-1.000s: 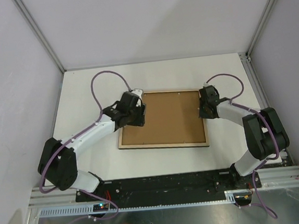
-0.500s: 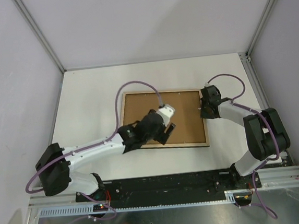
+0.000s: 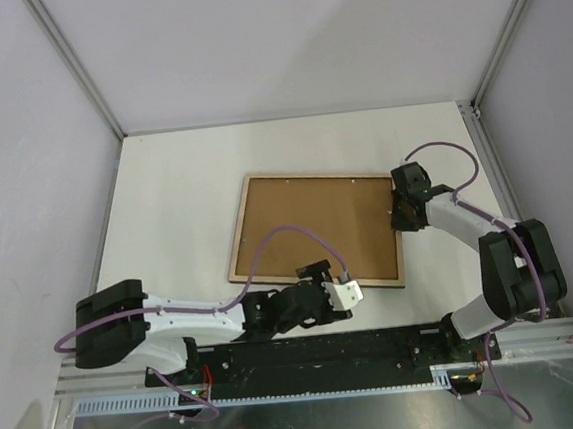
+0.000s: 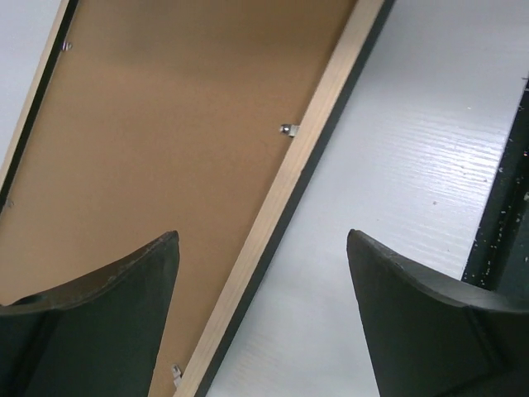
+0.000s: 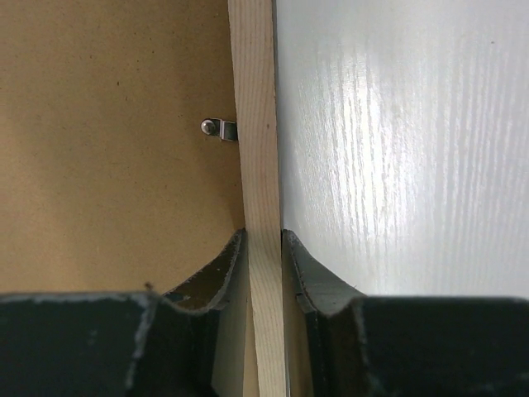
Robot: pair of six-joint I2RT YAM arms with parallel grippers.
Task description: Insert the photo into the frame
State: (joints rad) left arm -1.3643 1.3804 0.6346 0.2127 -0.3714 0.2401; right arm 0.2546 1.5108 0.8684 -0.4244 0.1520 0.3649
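Closest to the bases: left claw (image 3: 315, 275) (image 4: 263, 248), spread wide and gripping nothing, poised over the near rail of the frame (image 3: 239, 229) (image 4: 324, 103) (image 5: 253, 74), one finger above the brown board, the other above the white bench (image 3: 165, 205) (image 4: 413, 149) (image 5: 397, 165). Just beyond: that frame lying flat on the bench, reverse side up, pale wood showing with a thin black edge outside it, set slightly askew to the bench edges. Inside the rails: a brown backing board (image 3: 312, 222) (image 4: 165, 124) (image 5: 107, 124), with small metal tabs (image 4: 288, 129) (image 5: 219, 127) reaching onto it from the wood. Midway along the right-hand rail: right claw (image 3: 400, 212) (image 5: 263, 236), clamped tight on the pale wood strip, one finger on the board side, the other on the bench side. Farther back: more white bench, then the pale enclosure walls (image 3: 282, 44).
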